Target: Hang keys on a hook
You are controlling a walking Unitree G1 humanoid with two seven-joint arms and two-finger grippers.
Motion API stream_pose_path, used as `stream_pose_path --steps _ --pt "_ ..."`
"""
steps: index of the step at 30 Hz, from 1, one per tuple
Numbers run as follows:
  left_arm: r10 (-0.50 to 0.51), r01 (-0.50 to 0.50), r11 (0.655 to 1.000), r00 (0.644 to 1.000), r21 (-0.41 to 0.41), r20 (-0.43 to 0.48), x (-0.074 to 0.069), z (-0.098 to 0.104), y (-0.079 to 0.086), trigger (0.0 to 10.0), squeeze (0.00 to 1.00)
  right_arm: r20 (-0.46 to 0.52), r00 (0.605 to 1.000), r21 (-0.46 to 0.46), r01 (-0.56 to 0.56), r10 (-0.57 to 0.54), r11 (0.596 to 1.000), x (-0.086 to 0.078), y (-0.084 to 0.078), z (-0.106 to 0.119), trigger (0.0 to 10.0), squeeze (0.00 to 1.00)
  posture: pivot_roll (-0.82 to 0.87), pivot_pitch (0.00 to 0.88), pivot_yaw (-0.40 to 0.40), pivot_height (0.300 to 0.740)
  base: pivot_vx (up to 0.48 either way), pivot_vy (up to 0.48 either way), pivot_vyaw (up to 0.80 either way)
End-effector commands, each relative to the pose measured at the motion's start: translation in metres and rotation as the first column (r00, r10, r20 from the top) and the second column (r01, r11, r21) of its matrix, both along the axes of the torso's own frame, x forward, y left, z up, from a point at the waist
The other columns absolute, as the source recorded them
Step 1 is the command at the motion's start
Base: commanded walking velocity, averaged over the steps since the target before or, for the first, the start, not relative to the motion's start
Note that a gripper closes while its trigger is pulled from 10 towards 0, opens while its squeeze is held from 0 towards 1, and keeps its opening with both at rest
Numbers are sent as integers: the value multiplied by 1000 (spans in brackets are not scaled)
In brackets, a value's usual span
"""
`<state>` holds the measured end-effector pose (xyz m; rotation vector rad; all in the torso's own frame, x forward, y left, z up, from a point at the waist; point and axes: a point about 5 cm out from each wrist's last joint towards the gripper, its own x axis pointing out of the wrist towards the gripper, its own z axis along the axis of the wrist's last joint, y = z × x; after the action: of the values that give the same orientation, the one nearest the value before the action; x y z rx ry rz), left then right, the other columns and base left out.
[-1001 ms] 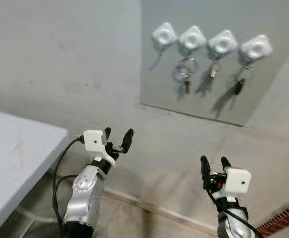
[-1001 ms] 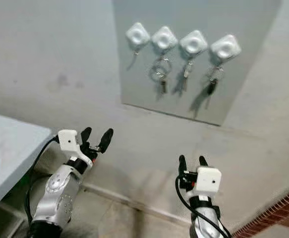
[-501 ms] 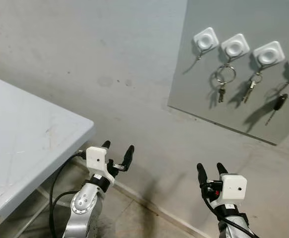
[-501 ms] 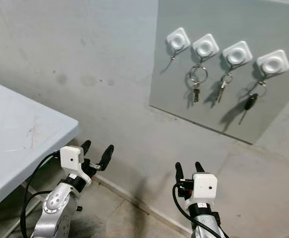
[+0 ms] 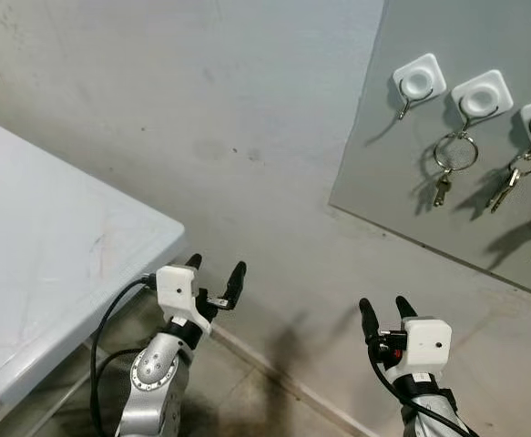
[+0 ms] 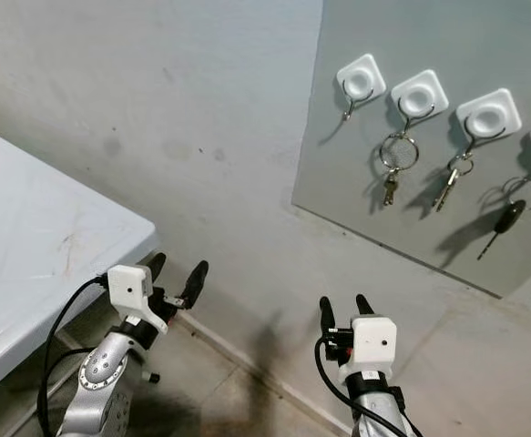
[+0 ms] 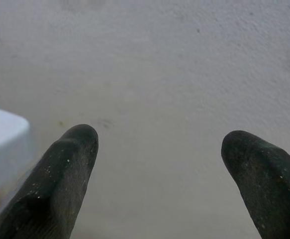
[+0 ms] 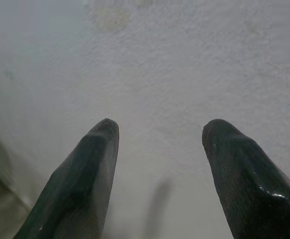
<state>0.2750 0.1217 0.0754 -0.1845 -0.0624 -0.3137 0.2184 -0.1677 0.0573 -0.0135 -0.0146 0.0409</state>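
I count four white hooks on the grey panel; three carry keys, the leftmost is bare. Below the panel, my left gripper and right gripper hang with fingers apart, holding nothing. One white table stands left of the panel.

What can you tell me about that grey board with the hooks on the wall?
The grey board is a flat, smooth panel, fixed flush against the rough plaster wall, up to the robot's right. It carries a row of white square hook pads. The leftmost hook is bare; the next three each hold keys, one on a large ring, one black-headed.
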Motion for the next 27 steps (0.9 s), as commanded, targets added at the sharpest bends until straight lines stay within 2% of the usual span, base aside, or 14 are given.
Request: stream_pose_path --steps 1,27 --pt "5 -5 1000 1000 1 23 4 7 0 10000 0 10 1000 -4 5 -5 1000 1 -1 3 10000 0 -54 45 -25 740 0 0 800" --pt "16 -16 1000 1000 -15 25 1 10 -2 10000 0 11 1000 2 3 -3 1000 0 -1 5 10000 0 -51 57 -32 740 0 0 800"
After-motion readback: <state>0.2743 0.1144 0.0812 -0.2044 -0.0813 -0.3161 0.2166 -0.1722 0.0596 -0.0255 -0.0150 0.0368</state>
